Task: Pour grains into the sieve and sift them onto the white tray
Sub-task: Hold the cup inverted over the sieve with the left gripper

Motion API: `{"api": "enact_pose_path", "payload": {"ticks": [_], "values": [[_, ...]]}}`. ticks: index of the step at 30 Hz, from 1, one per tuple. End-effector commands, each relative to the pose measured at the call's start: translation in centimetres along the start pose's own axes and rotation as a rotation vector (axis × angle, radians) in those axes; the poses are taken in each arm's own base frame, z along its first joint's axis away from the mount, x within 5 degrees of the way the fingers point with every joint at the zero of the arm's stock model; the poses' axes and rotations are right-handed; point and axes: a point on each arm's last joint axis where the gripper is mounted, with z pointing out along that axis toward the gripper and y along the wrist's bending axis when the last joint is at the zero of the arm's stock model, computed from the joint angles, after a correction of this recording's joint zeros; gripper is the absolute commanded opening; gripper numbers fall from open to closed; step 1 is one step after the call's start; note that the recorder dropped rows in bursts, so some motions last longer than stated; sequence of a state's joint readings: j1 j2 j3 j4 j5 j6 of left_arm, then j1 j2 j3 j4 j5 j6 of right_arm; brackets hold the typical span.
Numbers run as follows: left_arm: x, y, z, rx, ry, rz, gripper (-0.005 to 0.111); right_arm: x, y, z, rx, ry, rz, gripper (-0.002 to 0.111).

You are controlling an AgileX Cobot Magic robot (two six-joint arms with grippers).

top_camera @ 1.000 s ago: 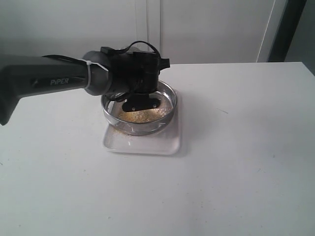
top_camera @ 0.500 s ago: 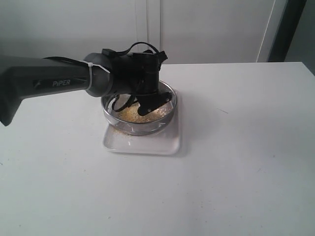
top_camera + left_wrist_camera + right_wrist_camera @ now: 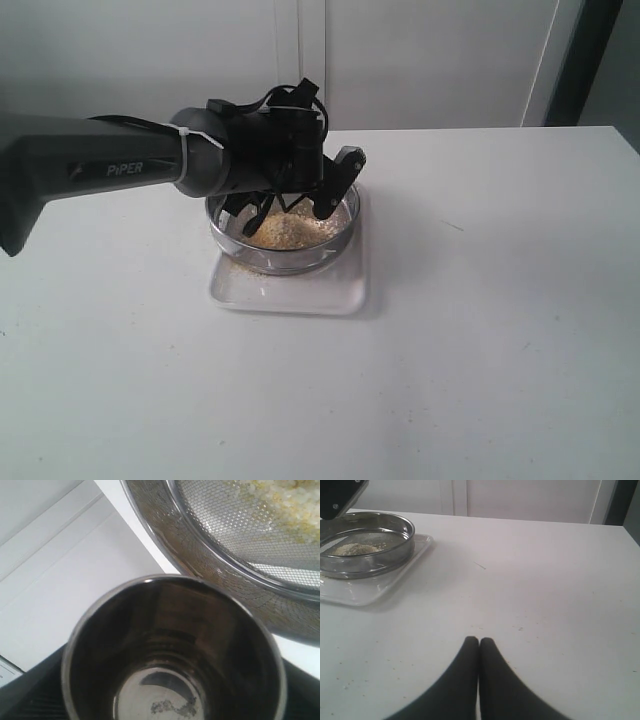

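Note:
The sieve (image 3: 346, 222) stands on the white tray (image 3: 300, 296) at the table's back middle. A pale golden heap of grains (image 3: 284, 231) lies on its mesh. My left gripper (image 3: 312, 195) hangs over the sieve, rolled on its side and shut on a small steel cup (image 3: 170, 645). The cup's mouth faces the sieve (image 3: 210, 555), and only a smear of residue is left on its bottom. Grains (image 3: 282, 497) show on the mesh beyond it. My right gripper (image 3: 479, 641) is shut on nothing, low over bare table, with the sieve (image 3: 395, 540) and tray (image 3: 370, 592) well off to its side.
The long dark left arm (image 3: 90, 165) reaches in from the left edge over the table. A white wall with a dark vertical post (image 3: 585, 60) stands behind the table. Fine specks dot the tabletop (image 3: 520, 628) near my right gripper.
The left wrist has rolled further over the sieve, swinging one finger up and to the right. The heap of grains in the sieve has grown. The right gripper's state is unchanged.

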State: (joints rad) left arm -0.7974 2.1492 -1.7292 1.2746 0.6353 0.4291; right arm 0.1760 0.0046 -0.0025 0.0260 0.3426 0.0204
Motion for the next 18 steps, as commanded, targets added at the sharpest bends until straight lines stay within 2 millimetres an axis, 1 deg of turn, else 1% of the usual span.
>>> {"api": "enact_pose_path", "payload": {"ticks": [1, 12, 15, 18], "values": [[0.38, 0.45, -0.38, -0.013, 0.015, -0.020, 0.000, 0.00, 0.02, -0.01, -0.004, -0.009, 0.006, 0.000], [0.33, 0.48, -0.38, -0.017, 0.009, -0.020, 0.000, 0.00, 0.02, -0.01, -0.004, -0.009, 0.006, 0.000], [-0.04, 0.71, -0.39, -0.042, -0.032, -0.023, 0.000, 0.00, 0.02, -0.01, -0.004, -0.009, 0.006, 0.000], [-0.03, 0.69, -0.38, -0.038, -0.032, -0.094, 0.000, 0.00, 0.02, -0.01, -0.004, -0.009, 0.006, 0.000]]}}
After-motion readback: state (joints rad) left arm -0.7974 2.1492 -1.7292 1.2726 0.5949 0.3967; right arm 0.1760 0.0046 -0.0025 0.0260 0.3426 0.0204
